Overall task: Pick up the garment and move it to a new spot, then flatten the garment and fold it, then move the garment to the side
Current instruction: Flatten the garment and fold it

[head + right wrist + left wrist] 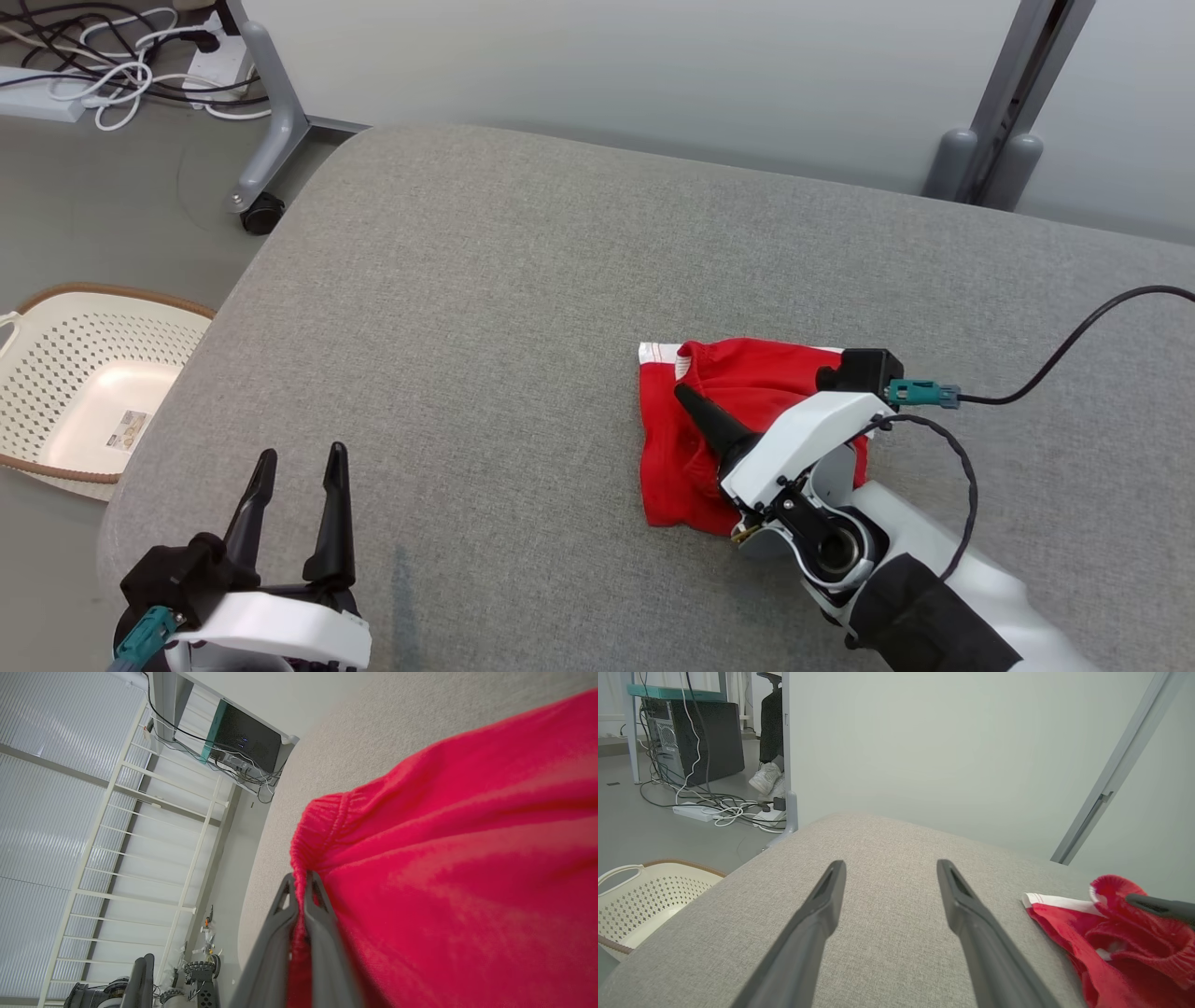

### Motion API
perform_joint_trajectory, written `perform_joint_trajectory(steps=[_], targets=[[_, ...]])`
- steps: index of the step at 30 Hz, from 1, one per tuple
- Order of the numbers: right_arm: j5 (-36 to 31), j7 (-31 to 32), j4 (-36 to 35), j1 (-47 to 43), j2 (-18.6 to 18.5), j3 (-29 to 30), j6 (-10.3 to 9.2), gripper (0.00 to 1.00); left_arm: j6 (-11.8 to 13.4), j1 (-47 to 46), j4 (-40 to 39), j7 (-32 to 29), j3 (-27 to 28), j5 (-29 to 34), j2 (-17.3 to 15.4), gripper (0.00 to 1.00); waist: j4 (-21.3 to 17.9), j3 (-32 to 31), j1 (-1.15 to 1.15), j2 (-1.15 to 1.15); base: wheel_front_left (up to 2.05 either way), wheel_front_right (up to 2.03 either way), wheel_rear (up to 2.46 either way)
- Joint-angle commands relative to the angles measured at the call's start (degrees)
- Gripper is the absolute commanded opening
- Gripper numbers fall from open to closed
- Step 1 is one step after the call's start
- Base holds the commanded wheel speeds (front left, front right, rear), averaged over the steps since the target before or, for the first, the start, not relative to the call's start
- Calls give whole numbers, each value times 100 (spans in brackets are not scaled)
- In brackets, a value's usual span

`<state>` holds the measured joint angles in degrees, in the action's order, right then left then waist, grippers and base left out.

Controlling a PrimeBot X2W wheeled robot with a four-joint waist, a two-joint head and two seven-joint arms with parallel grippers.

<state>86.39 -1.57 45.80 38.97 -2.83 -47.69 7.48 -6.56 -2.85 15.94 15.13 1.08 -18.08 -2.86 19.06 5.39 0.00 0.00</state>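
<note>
A red garment (695, 439) with a white-trimmed edge lies bunched on the grey padded table (523, 308), right of centre. My right gripper (684, 392) is shut on the garment's gathered elastic hem, which the right wrist view shows pinched between its two fingers (286, 900) with red cloth (444, 858) spreading to the right. My left gripper (301, 459) stands open at the lower left with nothing between its fingers, well away from the cloth. The left wrist view shows the garment (1106, 933) at its right edge, past the open left gripper (889, 864).
A cream perforated laundry basket (84, 383) sits on the floor left of the table. Cables and a power strip (121, 65) lie on the floor at the back left beside a wheeled stand leg (266, 140). A black cable (1074, 341) runs across the table's right side.
</note>
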Motion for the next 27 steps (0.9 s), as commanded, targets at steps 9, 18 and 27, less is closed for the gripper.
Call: perform_joint_trajectory(steps=[9,18,27], targets=[[825,-399,113,313,-23,-1001,3,100,-27,-128,78,-2,19,86,-16,100,-103,-38,0,0,0,0,0],[1088,-557,-128,546,-21,-1526,3,100,-21,10,91,-2,156,147,-81,100,-497,-294,0,0,0,0,0],[793,-1053,-1009,374,-707,-1359,3,100,48,320,-16,-2,245,165,-95,100,-1013,-673,0,0,0,0,0]])
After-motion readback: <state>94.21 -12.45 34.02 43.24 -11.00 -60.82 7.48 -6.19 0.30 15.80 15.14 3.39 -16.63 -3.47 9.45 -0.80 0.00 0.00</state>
